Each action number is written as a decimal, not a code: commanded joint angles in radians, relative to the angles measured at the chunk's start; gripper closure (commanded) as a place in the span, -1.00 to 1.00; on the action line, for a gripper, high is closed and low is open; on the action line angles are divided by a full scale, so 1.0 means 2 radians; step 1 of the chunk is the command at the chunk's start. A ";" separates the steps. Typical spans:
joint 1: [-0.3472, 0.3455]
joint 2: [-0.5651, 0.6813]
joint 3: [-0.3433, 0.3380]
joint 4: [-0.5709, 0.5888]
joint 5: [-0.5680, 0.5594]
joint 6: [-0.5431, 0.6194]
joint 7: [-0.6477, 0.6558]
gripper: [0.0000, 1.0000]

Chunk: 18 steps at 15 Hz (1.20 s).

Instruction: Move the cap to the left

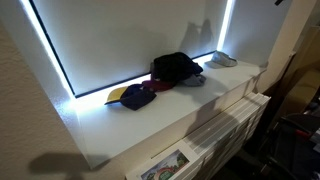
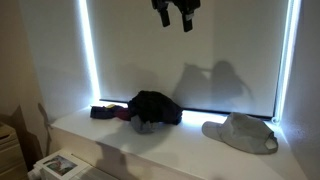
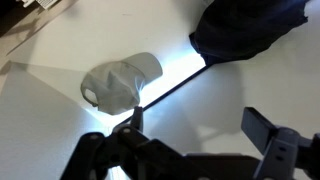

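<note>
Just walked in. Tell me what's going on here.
A robot arm's gripper hangs high above a white ledge, open and holding nothing. Its wrist camera looks down on the pale grey cap, which lies at one end of the ledge. The cap is apart from the black bundle and the dark cap with a yellow brim. Nothing has been grasped yet.
</note>
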 commanded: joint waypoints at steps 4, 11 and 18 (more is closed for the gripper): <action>0.017 0.115 -0.034 0.090 0.060 -0.030 0.013 -1.00; -0.051 0.314 -0.010 0.202 0.167 -0.105 0.007 -1.00; -0.141 0.411 0.083 0.260 0.136 -0.144 0.044 -1.00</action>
